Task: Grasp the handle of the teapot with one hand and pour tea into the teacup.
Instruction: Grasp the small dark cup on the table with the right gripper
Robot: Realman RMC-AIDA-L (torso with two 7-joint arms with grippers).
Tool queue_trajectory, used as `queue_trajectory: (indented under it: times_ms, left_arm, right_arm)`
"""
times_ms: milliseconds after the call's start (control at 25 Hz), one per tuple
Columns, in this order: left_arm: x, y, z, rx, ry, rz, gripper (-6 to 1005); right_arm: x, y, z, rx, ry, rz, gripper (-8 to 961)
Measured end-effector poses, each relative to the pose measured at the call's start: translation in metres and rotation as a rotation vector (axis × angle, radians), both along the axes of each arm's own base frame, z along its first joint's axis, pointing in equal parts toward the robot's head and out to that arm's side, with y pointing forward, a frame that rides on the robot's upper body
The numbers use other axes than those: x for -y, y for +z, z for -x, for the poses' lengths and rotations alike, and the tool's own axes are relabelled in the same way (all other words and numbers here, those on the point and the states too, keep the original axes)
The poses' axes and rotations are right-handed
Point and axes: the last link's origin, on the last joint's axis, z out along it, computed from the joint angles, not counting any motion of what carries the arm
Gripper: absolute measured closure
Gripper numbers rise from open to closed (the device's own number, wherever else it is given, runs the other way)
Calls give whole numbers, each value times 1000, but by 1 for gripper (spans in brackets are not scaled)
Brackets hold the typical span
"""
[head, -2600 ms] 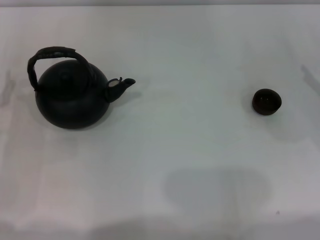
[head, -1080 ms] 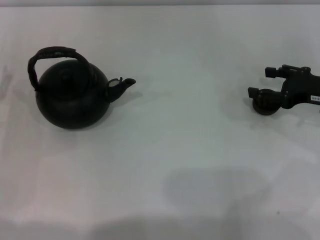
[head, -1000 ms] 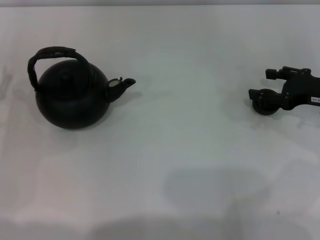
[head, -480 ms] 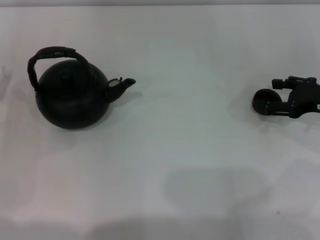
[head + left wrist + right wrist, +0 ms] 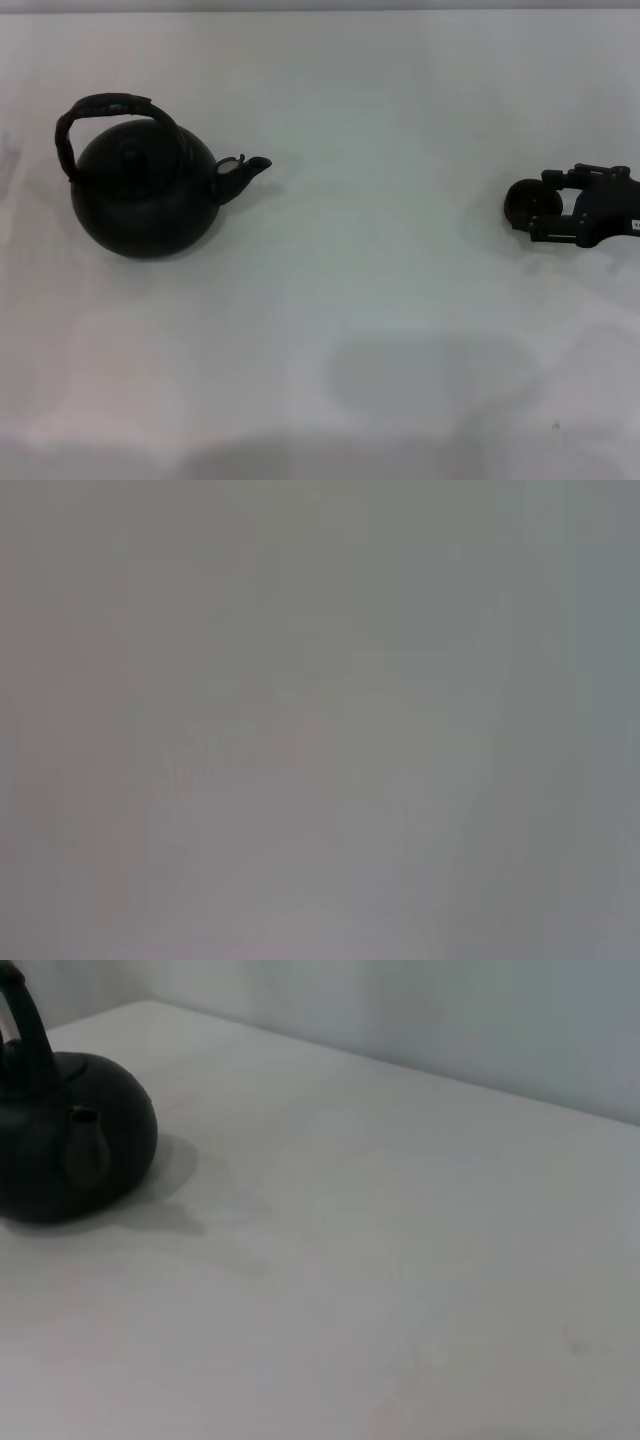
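Note:
The matte-black teapot (image 5: 145, 200) stands on the white table at the left, its spout pointing right. Its dark arched handle (image 5: 105, 105) rises over the top. It also shows far off in the right wrist view (image 5: 75, 1135), with the handle (image 5: 25, 1025) cut off by the picture's edge. The small dark teacup (image 5: 520, 203) sits at the right. My right gripper (image 5: 543, 205) reaches in from the right edge at cup height, open, with one finger on each side of the cup's right part. The left gripper is out of view.
The white table (image 5: 380, 300) stretches between the teapot and the teacup, with a faint shadow near its front edge. The left wrist view shows only a blank grey surface. A pale wall stands behind the table in the right wrist view (image 5: 480, 1020).
My right gripper came in from the right to the teacup and went down to cup height. The teapot and the cup have not moved.

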Motion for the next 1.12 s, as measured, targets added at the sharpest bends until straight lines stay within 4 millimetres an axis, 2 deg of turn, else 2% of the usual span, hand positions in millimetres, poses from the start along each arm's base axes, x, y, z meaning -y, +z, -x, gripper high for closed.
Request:
queue_trajectory:
  times_ms: [1120]
  left_arm:
    - [4,-3,0,8,1,0,122]
  right_arm:
    - [2,-11,-8,44,9,-2,123]
